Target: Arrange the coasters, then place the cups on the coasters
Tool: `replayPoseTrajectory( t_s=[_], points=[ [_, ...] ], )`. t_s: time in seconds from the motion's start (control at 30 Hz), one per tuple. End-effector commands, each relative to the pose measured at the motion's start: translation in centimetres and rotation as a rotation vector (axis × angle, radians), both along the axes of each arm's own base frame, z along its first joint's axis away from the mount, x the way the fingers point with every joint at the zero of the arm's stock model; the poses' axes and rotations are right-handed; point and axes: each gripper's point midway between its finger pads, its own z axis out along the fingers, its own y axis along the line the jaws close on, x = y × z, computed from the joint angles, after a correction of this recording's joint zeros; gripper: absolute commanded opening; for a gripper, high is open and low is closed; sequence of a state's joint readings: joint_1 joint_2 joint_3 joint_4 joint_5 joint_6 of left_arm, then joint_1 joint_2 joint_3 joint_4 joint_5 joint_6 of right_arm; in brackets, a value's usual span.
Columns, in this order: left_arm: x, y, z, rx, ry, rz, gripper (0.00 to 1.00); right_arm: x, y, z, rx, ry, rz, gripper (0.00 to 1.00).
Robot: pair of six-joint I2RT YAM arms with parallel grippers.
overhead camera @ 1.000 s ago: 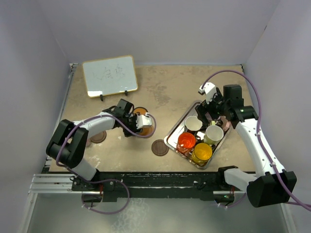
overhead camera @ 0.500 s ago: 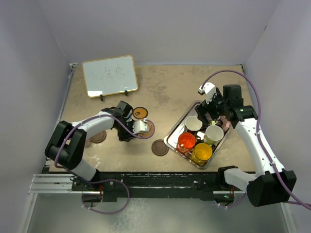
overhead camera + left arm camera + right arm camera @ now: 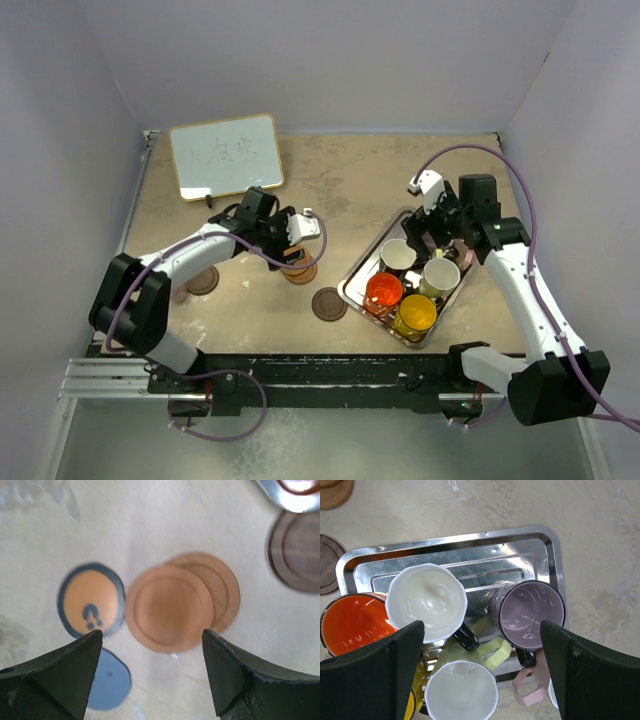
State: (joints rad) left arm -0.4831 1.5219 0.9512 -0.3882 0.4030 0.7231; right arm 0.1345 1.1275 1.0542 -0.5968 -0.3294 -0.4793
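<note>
one thing differs from a second ago in the top view. the left arm [image 3: 200, 252] has lifted a little, and the tan-orange coasters [image 3: 300, 269] that it was bent over still lie partly covered beneath it, middle left. the right arm [image 3: 520, 270] has not moved and hangs over the tray [image 3: 345, 285] of cups [image 3: 398, 254] at the right. one dark brown coaster [image 3: 328, 303] sits just beside the tray's lower left corner, and another dark brown coaster [image 3: 203, 281] lies at the lower left, near the arm. bare room lies in the centre and upper middle, between the whiteboard [image 3: 225, 155] and the tray.

in the left wrist view the left jaws stand apart with nothing between them, so the release looks done. the front tan-orange coaster [image 3: 167, 607] overlaps the rear tan-orange coaster [image 3: 225, 587]. by my reading that pair needs spreading before the arranging is finished. the black-rimmed orange coaster [image 3: 90, 600] lies just beside them at the left, and the blue-grey coaster [image 3: 107, 685] is at the lower left.

in the right wrist view the right jaws are spread wide and hold nothing, above the white-lined cup [image 3: 426, 602] and the smoky purple cup [image 3: 532, 610]. every cup is in the tray and none is on a coaster. the cups crowd together inside the tray's rim [image 3: 450, 537], so room for a finger looks tight there.
</note>
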Motion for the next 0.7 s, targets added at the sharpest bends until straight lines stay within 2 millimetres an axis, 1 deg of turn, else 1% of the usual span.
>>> replayPoseTrajectory(
  t_s=[0.0,0.13,0.27,0.33,0.47,0.67],
  points=[
    [4.2,-4.2,3.1,-0.123,-0.098,0.027,0.79,0.2,-0.4,0.0,-0.017,-0.004,-0.007,1.00],
    [5.0,-6.3,2.0,-0.116,-0.077,0.009,0.83,0.2,-0.4,0.0,-0.021,-0.003,-0.008,1.00],
    [5.2,-7.6,0.5,-0.104,-0.054,-0.001,0.84,0.2,-0.5,-0.1,-0.023,-0.002,-0.009,1.00],
    [4.9,-7.7,-0.3,-0.090,-0.036,-0.011,0.83,0.2,-0.5,-0.1,-0.025,0.000,-0.008,1.00],
    [4.2,-7.0,-1.9,-0.041,0.006,-0.032,0.79,0.2,-0.6,-0.2,-0.029,0.002,-0.008,1.00],
    [3.0,-6.3,-3.2,0.008,0.068,-0.054,0.71,0.2,-0.6,-0.3,-0.030,0.005,-0.008,1.00]
  ],
)
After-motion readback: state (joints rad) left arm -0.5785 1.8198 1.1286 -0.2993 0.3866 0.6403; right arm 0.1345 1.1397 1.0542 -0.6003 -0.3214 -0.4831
